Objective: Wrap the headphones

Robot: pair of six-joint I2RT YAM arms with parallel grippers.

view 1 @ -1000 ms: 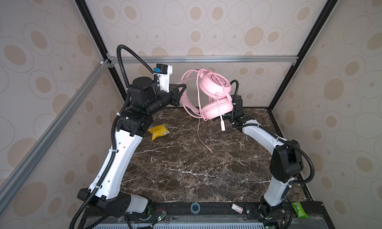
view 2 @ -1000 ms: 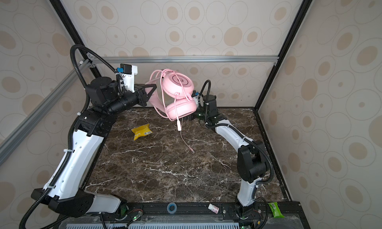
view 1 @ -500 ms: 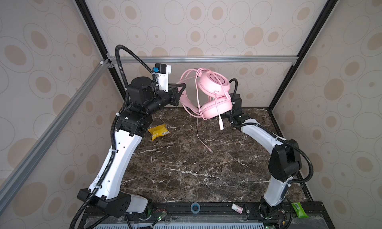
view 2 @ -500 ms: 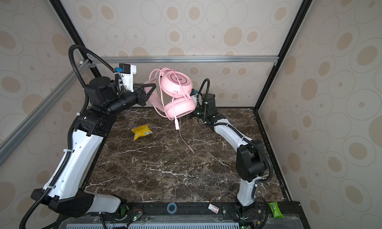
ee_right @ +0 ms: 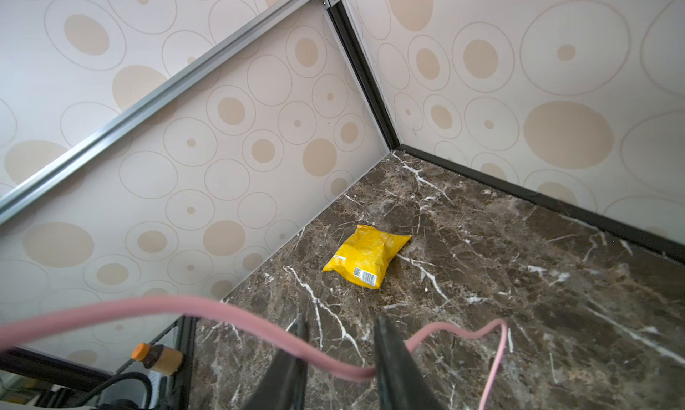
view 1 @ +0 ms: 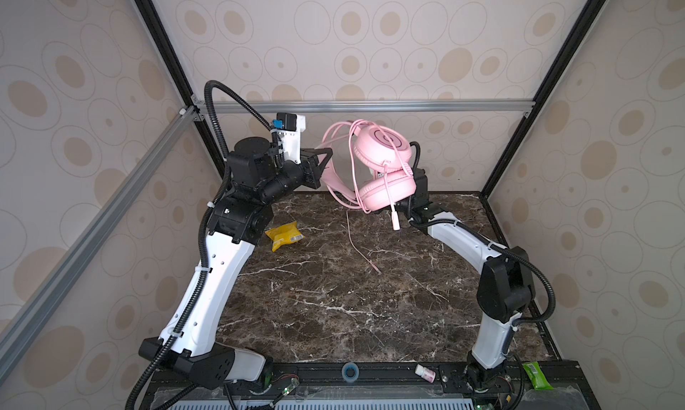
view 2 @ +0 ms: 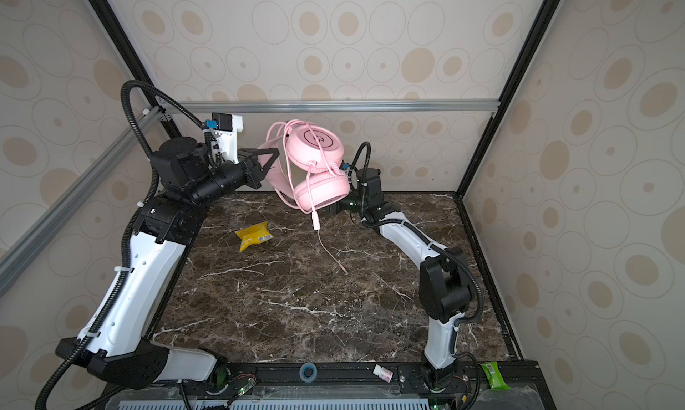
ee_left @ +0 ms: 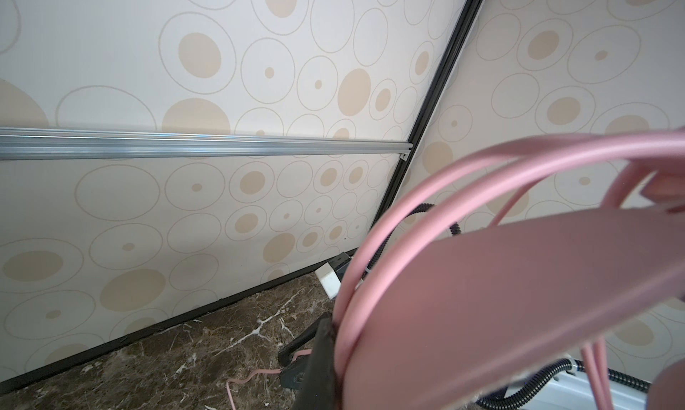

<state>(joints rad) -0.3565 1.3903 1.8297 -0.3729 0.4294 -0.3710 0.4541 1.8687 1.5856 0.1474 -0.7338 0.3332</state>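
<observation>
Winding the cord round the headset looks to be the step in hand; by my reckoning it is well on but unfinished. Nearest the camera, the loose tail of the long thin pink cable point(view 1: 351, 237) trails across the dark marble bench point(view 1: 333, 315). Its plug end lies flat, well apart from a crumpled yellow snack packet point(view 1: 284, 235).

Farther back, the right gripper point(ee_right: 339, 326) sits low behind the earcups. In its wrist view the jaws stand narrowly apart with the cable crossing the gap between them, not pinched as far as I can see. The next move, I judge, calls for those jaws to close on the cable and carry the slack up and round the cups without dragging off the loops already there.

In front of the right gripper, the pale pink over-ear headphones point(view 1: 385, 187) with round padded earcups hang in the air above the bench's rear edge, several turns of cable draped over them. The left gripper point(view 1: 329, 154) has its jaws closed tight on the headband, bearing the whole headset.
</observation>
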